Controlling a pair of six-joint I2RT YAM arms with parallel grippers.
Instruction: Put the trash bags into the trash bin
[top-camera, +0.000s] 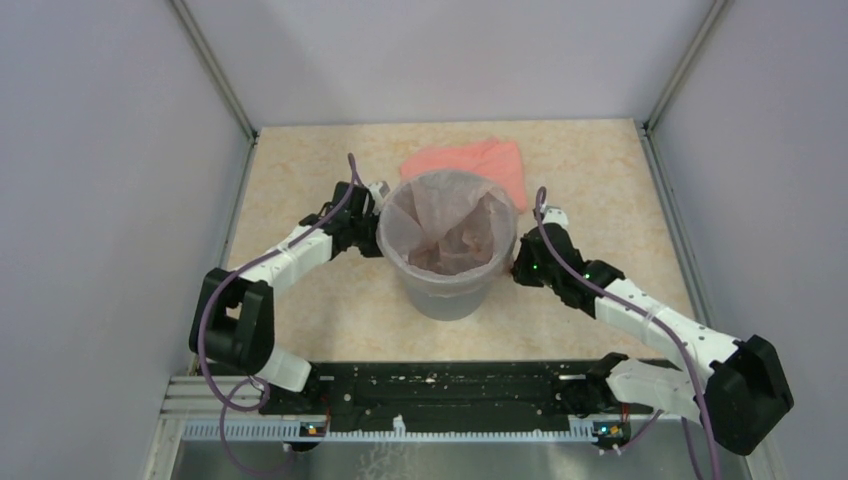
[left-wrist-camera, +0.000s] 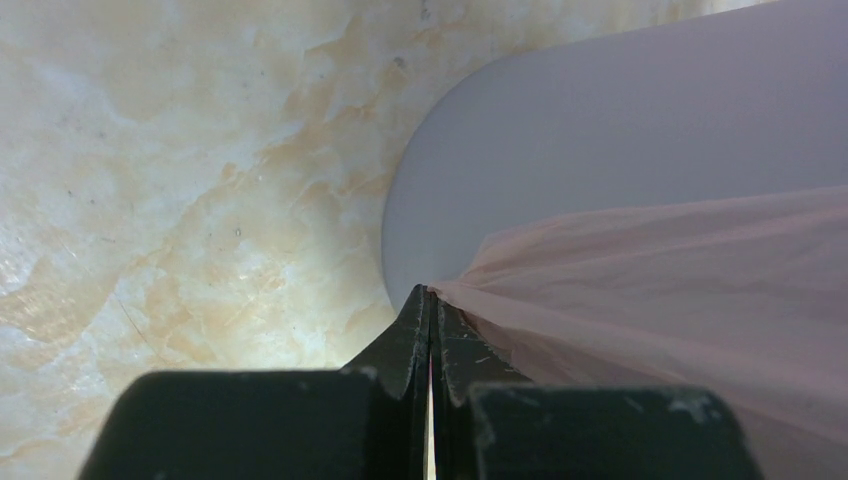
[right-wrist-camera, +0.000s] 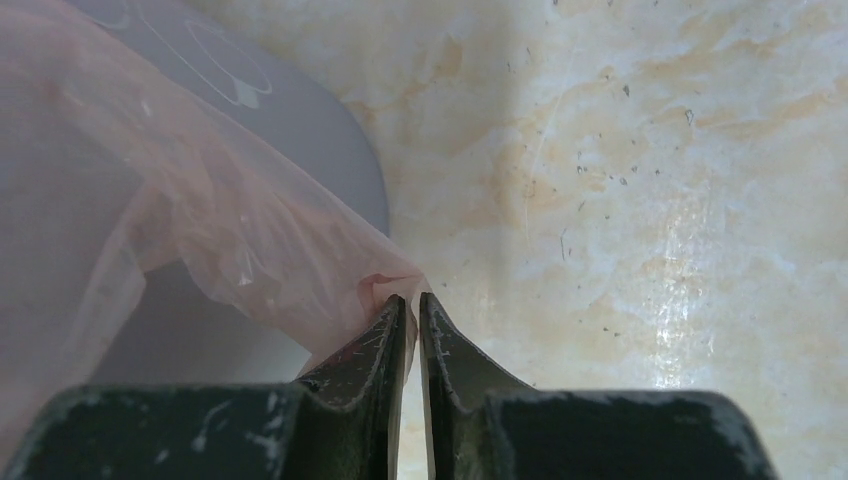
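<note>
The left gripper, its jaws pressed together, pinches a gathered edge of the pale pink trash bag just outside the left wall of the grey trash bin. Across the bin, the right gripper has its fingers parted by a narrow slit. A bunched corner of the see-through film lies right at their tips and fans away from there toward the bin. Seen from above, the bag hangs inside the bin, its mouth drawn open across the rim between the two grippers and its crinkled lower part sagging into the bucket. The bin stands upright near the middle of the marbled beige table. A folded salmon-pink sheet lies flat on the table just behind the bin's far rim. The two arms reach in from the near edge, one at each side of the bin.
</note>
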